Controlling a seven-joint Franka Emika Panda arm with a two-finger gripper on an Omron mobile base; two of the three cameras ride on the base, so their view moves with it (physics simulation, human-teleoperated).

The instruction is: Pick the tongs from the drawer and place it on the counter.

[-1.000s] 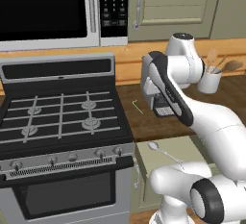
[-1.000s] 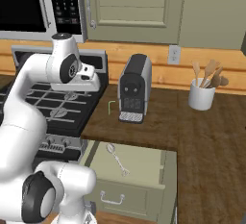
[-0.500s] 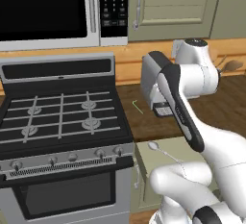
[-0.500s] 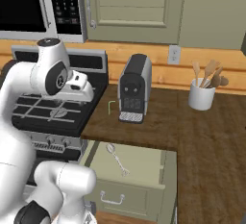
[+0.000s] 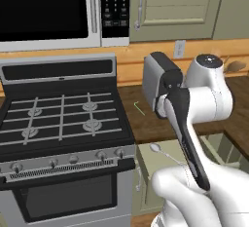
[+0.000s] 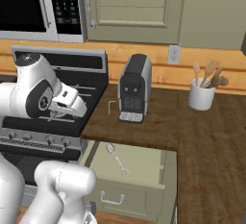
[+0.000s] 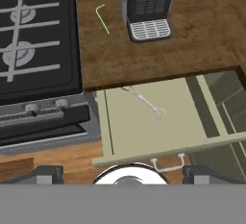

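Now hand (image 7: 122,176) open, above drawer (image 7: 144,122)

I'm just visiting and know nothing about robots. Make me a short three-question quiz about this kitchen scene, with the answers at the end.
1. True or false: the tongs lie inside the open drawer.
2. What stands on the counter directly behind the drawer? A) a toaster B) a coffee machine C) a kettle
3. Fill in: the white cup near the wall holds wooden ____.

Key
1. True. They rest on the drawer floor, untouched; the hand is open above the drawer front.
2. B.
3. Utensils (spoons and a spatula).
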